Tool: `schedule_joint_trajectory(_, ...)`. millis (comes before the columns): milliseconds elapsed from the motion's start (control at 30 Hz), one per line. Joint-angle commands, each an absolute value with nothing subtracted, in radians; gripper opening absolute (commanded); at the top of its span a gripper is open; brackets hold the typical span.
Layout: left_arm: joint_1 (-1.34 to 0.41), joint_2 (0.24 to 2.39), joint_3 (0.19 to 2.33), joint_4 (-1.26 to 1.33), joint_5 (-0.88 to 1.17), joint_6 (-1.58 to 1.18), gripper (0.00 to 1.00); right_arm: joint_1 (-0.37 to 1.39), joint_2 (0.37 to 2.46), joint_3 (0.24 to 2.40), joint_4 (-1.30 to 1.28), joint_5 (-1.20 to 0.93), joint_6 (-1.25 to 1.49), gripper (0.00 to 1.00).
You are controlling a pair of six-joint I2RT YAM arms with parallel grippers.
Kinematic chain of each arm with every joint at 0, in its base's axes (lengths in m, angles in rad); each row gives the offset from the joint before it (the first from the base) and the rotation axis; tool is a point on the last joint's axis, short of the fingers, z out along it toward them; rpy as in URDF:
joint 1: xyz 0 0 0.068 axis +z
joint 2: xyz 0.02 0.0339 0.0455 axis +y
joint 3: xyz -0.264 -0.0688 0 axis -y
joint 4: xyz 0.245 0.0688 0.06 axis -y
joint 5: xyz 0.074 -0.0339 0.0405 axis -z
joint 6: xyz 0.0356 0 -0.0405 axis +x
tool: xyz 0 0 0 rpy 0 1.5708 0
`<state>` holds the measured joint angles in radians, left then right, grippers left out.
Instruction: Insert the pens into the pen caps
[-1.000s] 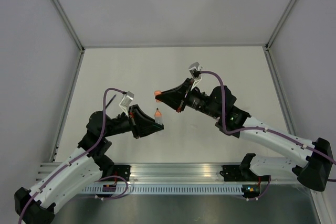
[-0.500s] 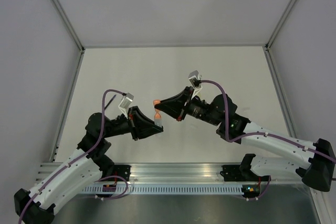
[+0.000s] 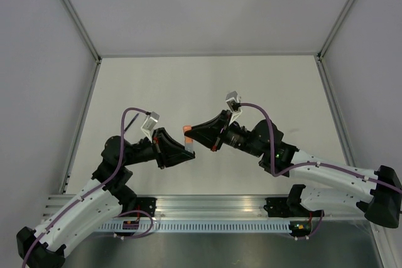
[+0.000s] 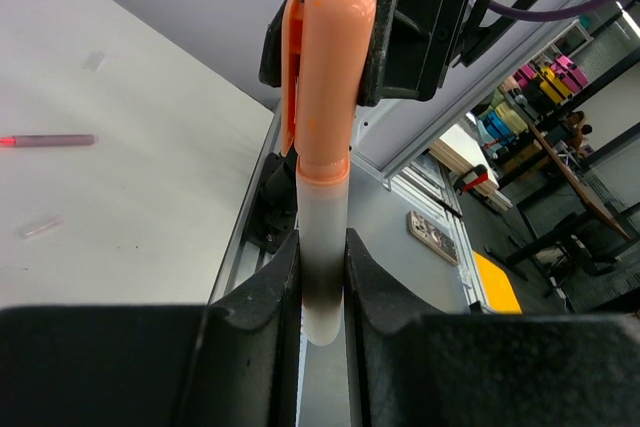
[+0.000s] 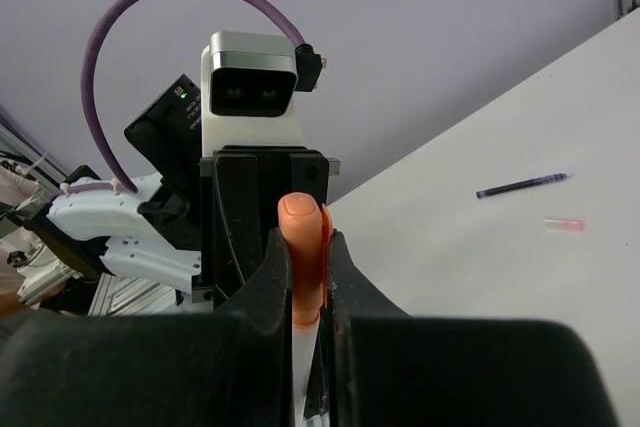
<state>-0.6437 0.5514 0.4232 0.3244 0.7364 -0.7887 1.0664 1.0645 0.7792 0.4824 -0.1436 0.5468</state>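
Observation:
My left gripper (image 4: 322, 252) is shut on the lower end of a whitish-grey pen (image 4: 322, 247) and holds it upright above the table. A bright orange pen cap (image 4: 330, 57) sits over the pen's top end. My right gripper (image 5: 306, 247) is shut on that orange cap (image 5: 302, 232). In the top view the two grippers meet at mid-table, left gripper (image 3: 186, 149), right gripper (image 3: 191, 132), with the orange cap (image 3: 186, 130) between them.
A dark thin pen (image 5: 522, 185) and a small pinkish cap (image 5: 564, 224) lie on the white table (image 3: 270, 86). The left wrist view shows a grey pen with a red tip (image 4: 50, 140) and a clear cap (image 4: 40, 228) on the table.
My right gripper has moved down and toward the left gripper with the orange cap. The cap, apart from the pen tip before, now sits over it.

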Motion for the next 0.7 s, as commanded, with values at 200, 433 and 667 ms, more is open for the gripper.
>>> schedule_joint_trajectory(200,-0.640,0.545,0.460,0.358,0.615,-0.779,0.02,1.121,1.051,0.718,0.443,-0.103,0.557,0.00)
schedule_joint_trajectory(433,-0.640,0.539,0.440,0.439,0.621,-0.811,0.02,1.135,1.012,0.654,0.502,-0.139,0.584,0.00)
schedule_joint_trajectory(667,-0.640,0.491,0.428,0.472,0.626,-0.836,0.02,1.138,1.005,0.624,0.551,-0.187,0.618,0.01)
